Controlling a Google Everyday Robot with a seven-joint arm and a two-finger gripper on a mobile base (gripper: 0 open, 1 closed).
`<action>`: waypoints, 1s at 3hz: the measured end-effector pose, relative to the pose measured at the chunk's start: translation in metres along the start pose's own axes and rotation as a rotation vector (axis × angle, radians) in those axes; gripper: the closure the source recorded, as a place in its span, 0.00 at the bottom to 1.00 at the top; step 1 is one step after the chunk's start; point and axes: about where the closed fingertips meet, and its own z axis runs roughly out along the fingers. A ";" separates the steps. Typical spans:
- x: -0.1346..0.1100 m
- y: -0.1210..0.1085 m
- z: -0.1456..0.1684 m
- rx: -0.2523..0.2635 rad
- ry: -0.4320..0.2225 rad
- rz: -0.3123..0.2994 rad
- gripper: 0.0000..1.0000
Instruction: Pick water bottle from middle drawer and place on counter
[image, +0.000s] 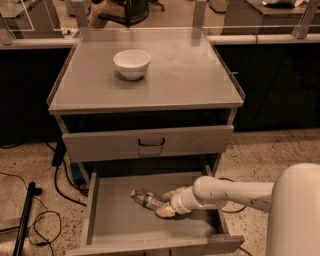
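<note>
The water bottle (145, 198) lies on its side on the floor of the open middle drawer (120, 225), cap end pointing left and back. My gripper (165, 204) reaches into the drawer from the right and is at the bottle's right end, its fingers closed on it. The white arm (225, 192) runs across the drawer's right wall. The counter (185, 75) is the grey top of the cabinet, above the drawers.
A white round bowl (132, 63) stands on the counter at the back left. The upper drawer front with a dark loop handle (151, 142) is closed above the open drawer. Cables and a dark stand (25, 220) lie on the floor at left.
</note>
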 end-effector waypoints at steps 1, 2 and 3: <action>-0.011 0.000 -0.019 -0.006 0.011 -0.028 1.00; -0.034 -0.002 -0.058 -0.005 -0.001 -0.075 1.00; -0.055 -0.005 -0.102 0.001 -0.027 -0.113 1.00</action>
